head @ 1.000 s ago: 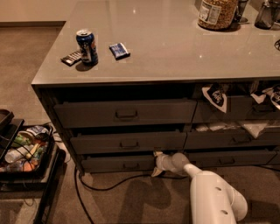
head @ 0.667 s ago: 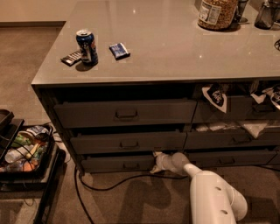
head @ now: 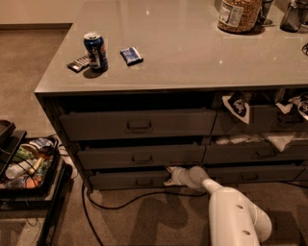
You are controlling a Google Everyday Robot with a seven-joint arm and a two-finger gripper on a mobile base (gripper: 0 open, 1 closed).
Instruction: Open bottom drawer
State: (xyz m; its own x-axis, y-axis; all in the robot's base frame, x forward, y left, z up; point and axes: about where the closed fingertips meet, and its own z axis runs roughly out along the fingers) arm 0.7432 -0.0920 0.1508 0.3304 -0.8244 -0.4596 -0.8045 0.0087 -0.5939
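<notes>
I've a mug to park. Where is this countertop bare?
Bare: the countertop between blue packet and jar, through to its front edge. Crowded: around the can, beside the jar. The claw is low, at the bottom drawer.

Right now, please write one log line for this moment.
gripper: at right end of bottom drawer front | handle: untouched | opening: not clearly started

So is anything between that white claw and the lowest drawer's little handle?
No. In the camera view the gripper sits at the right end of the bottom drawer; only bare drawer front lies between it and the handle.
</notes>
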